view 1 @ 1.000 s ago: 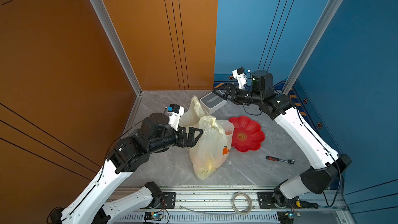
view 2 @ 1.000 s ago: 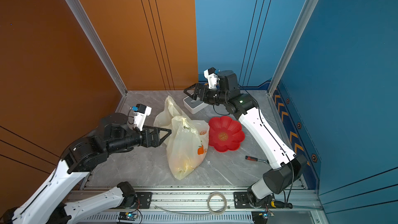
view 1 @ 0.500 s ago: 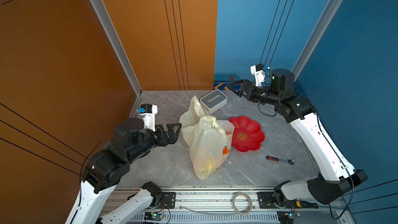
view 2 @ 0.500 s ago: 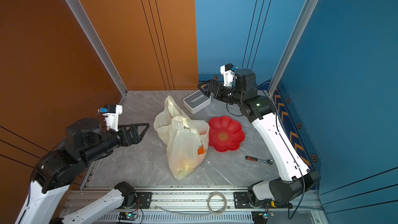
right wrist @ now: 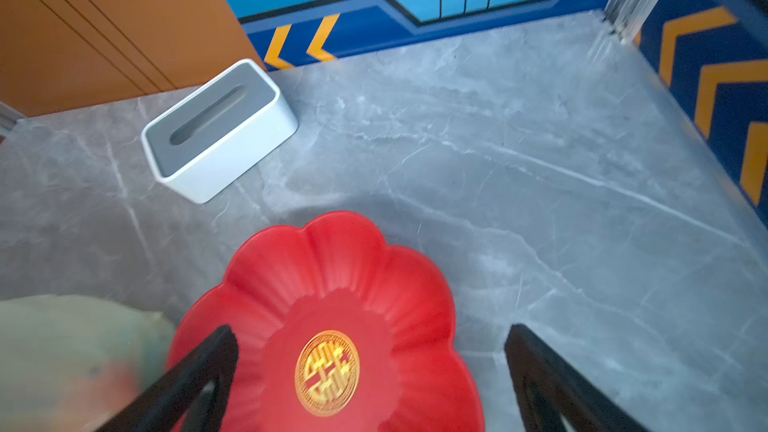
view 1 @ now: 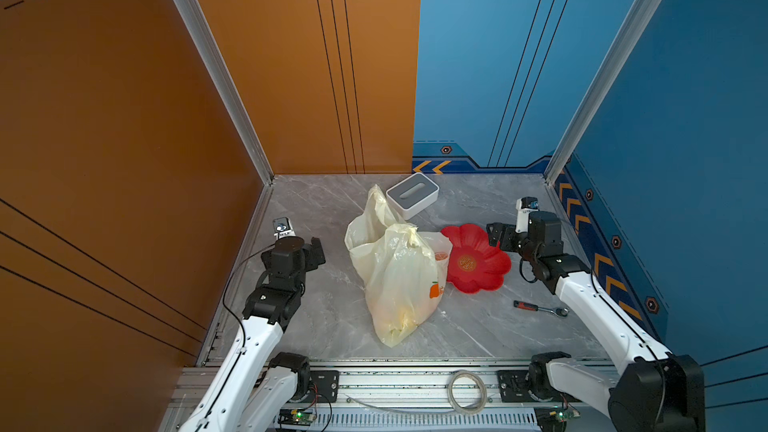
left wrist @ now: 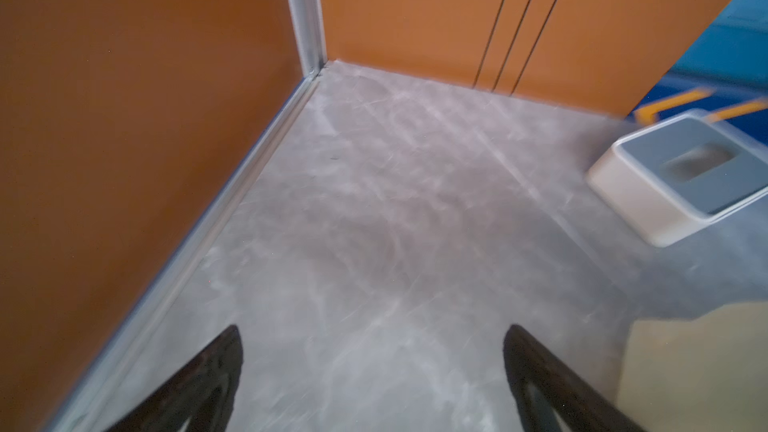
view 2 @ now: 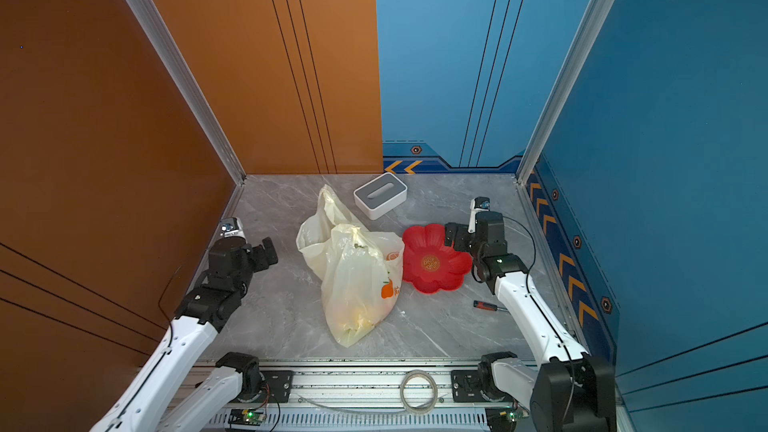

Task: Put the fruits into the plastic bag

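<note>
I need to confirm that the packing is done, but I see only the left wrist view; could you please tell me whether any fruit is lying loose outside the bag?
Observer: None that I can see; the red flower-shaped plastic dish is empty in both top views.
Operator: Thank you. Does the bag hold anything?
Observer: Yes, yellowish lumps, probably the fruits, show through the translucent cream-yellow plastic bag lying beside that dish.
Operator: And where is the right hand, please?
Observer: The right hand hangs open and empty by the dish's rim, on the side away from the bag.
</note>
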